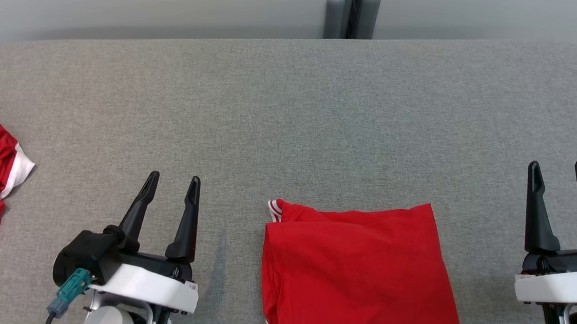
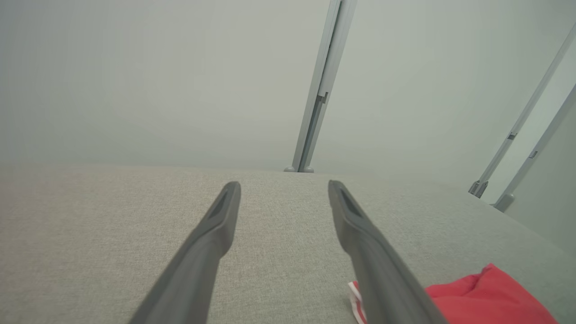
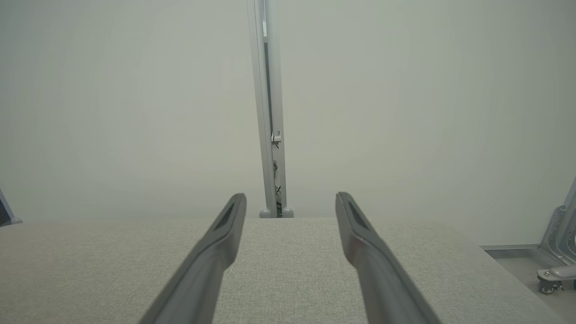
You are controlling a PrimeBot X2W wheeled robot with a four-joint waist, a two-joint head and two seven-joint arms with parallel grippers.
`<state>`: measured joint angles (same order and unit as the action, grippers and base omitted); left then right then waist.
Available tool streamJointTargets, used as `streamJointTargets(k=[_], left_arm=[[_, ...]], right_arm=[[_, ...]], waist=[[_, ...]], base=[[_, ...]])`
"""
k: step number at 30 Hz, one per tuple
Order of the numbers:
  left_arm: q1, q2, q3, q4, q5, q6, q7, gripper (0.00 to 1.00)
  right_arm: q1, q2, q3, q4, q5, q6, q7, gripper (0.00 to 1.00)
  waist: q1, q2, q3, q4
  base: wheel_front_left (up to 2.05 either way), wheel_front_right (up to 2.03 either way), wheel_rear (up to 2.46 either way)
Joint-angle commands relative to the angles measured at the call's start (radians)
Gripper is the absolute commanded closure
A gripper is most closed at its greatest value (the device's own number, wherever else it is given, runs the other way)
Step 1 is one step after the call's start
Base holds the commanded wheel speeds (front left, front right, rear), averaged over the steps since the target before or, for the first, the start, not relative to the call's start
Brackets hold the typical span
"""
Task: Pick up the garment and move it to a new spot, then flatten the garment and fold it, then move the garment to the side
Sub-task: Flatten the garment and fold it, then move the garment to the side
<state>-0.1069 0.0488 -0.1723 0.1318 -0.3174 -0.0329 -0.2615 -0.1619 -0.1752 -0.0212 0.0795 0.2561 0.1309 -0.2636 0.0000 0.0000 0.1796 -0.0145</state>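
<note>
Folded red garment (image 1: pixel 362 271), smooth rectangle, lower centre on coarse grey woven surface (image 1: pixel 293 105); striped trim (image 2: pixel 355 299) at lower right of left wrist view; left gripper (image 1: pixel 174 177) and right gripper (image 1: pixel 557 164) splayed wide, empty.

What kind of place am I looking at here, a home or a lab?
Likely a robot test lab: a grey fabric-topped table against a bare pale wall, metal posts behind it, and a folded red garment laid out on it.

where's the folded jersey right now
In the head view the jersey lies folded on the grey surface, low and right of centre, between the left end effector and the right end effector, touching neither.
</note>
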Motion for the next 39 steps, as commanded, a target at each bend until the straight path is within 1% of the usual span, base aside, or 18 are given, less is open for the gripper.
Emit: streamJointTargets(k=[1,28,34,39], left_arm=[[0.01,0.004,0.002,0.001,-0.003,0.002,-0.003,0.0],[0.007,0.004,0.008,0.0,-0.01,0.004,-0.003,0.0],[0.003,0.004,0.006,0.008,-0.008,0.001,-0.003,0.0],[-0.006,0.004,0.008,0.011,-0.005,-0.005,-0.003,0.0]], right_arm=[[-0.009,-0.008,0.001,0.002,0.008,0.0,-0.003,0.0],[-0.006,-0.013,0.007,0.017,0.008,0.0,-0.003,0.0],[-0.009,-0.018,0.021,0.031,0.013,0.0,-0.002,0.0],[0.006,-0.019,0.053,0.071,0.034,0.0,-0.002,0.0]], waist=[[0.0,0.0,0.0,0.002],[0.0,0.0,0.003,0.012],[0.0,0.0,0.003,0.012],[0.0,0.0,0.008,0.011]], base=[[0.0,0.0,0.0],[0.0,0.0,0.0],[0.0,0.0,0.0],[0.0,0.0,0.0]])
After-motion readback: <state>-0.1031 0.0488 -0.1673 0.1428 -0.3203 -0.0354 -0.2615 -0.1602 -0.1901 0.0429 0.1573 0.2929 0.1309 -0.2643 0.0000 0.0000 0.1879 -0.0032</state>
